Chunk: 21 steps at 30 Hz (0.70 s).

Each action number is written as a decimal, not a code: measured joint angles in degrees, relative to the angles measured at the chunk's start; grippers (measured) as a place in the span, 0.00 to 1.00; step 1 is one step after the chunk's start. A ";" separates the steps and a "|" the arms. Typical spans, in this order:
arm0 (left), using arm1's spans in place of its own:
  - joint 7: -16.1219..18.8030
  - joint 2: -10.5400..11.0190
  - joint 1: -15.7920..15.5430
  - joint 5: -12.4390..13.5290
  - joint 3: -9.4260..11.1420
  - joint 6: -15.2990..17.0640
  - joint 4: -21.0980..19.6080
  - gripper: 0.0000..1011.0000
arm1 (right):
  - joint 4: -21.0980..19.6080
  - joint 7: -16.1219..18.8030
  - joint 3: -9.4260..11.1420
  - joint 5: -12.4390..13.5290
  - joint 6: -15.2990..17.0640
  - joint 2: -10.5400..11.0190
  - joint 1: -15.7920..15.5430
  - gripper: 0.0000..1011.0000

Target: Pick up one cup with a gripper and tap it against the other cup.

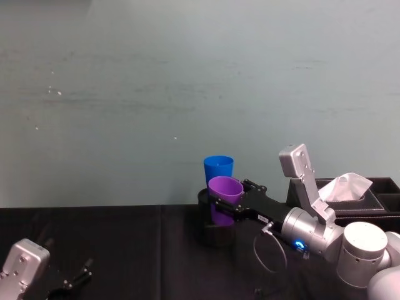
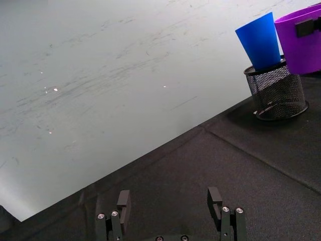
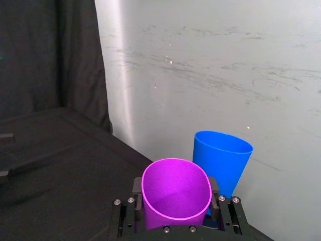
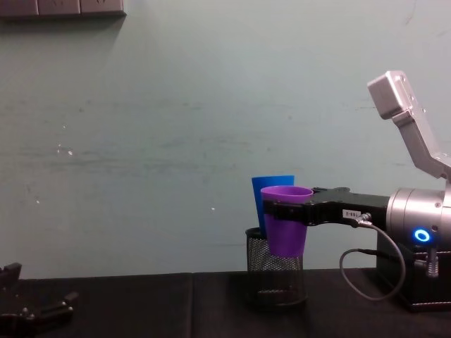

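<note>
Your right claw (image 4: 285, 211) is clamped on the purple cup (image 4: 287, 241), held aloft just beside the blue cup (image 4: 271, 184), which stands in the mesh holder (image 4: 275, 278). Tap hard and the blue cup may tip out. The left claw (image 2: 169, 193) rests parked, fingers apart.

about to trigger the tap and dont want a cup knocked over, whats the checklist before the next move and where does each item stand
1. Purple cup gripped by the right gripper: ok, the fingers clamp its sides.
2. Purple cup upright and off the table: ok in the chest view.
3. Blue cup seated in the mesh holder: ok.
4. Gap between the two cups: cannot tell, they overlap or sit very close in every view.
5. Left gripper out of the path: ok, low at the table's left, fingers open.
</note>
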 joint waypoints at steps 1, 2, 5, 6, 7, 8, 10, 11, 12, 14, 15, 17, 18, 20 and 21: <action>0.00 0.00 0.00 0.00 0.00 0.00 0.00 0.99 | 0.00 0.00 0.00 0.00 0.00 0.00 0.00 0.73; 0.00 0.00 0.00 0.00 0.00 0.00 0.00 0.99 | 0.00 0.00 0.00 0.00 0.00 0.00 0.00 0.73; 0.00 0.00 0.00 0.00 0.00 0.00 0.00 0.99 | 0.00 0.00 0.00 0.00 0.00 0.00 0.00 0.73; 0.00 0.00 0.00 0.00 0.00 0.00 0.00 0.99 | 0.00 0.00 0.00 0.00 0.00 0.00 0.00 0.73; 0.00 0.00 0.00 0.00 0.00 0.00 0.00 0.99 | 0.00 0.00 0.00 0.00 0.00 0.00 0.00 0.73; 0.00 0.00 0.00 0.00 0.00 0.00 0.00 0.99 | 0.00 0.00 0.00 0.00 0.00 0.00 0.00 0.73; 0.00 0.00 0.00 0.00 0.00 0.00 0.00 0.99 | 0.00 0.00 0.00 0.00 0.00 0.00 0.00 0.73; 0.00 0.00 0.00 0.00 0.00 0.00 0.00 0.99 | 0.00 0.00 0.00 0.00 0.00 0.00 0.00 0.73; 0.00 0.00 0.00 0.00 0.00 0.00 0.00 0.99 | 0.00 0.00 0.00 0.00 0.00 0.00 0.00 0.73; 0.00 0.00 0.00 0.00 0.00 0.00 0.00 0.99 | 0.00 0.00 0.00 0.00 0.00 0.00 0.00 0.73; 0.00 0.00 0.00 0.00 0.00 0.00 0.00 0.99 | 0.00 0.00 0.00 0.00 0.00 0.00 0.00 0.73; 0.00 0.00 0.00 0.00 0.00 0.00 0.00 0.99 | 0.00 0.00 0.00 0.00 0.00 0.00 0.00 0.73; 0.00 0.00 0.00 0.00 0.00 0.00 0.00 0.99 | 0.00 0.00 0.00 0.00 0.00 0.00 0.00 0.73; 0.00 0.00 0.00 0.00 0.00 0.00 0.00 0.99 | 0.00 0.00 0.00 0.00 0.00 0.00 0.00 0.73; 0.00 0.00 0.00 0.00 0.00 0.00 0.00 0.99 | 0.00 0.00 0.00 0.00 0.00 0.00 0.00 0.73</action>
